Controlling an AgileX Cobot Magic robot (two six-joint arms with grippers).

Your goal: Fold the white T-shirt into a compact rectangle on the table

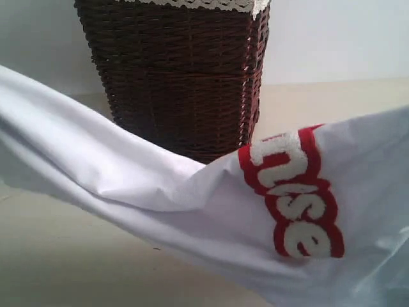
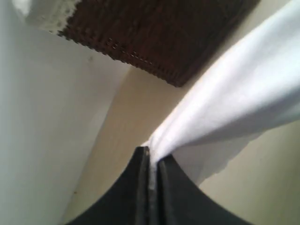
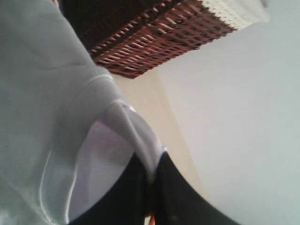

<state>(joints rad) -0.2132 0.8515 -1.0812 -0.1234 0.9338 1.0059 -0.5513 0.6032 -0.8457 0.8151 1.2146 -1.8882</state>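
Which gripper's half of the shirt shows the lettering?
The right gripper has it: red-outlined lettering sits on its half of the white T-shirt; the left half is plain white.

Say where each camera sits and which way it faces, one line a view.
Exterior: above the table, looking down, facing the wicker basket and wall; white T-shirt stretched across; no arm shows.
Left wrist: on the left arm, looking along the left gripper, shut on the shirt's edge.
Right wrist: on the right arm, looking along the right gripper, shut on shirt fabric.
Shared: all three show shirt and basket.
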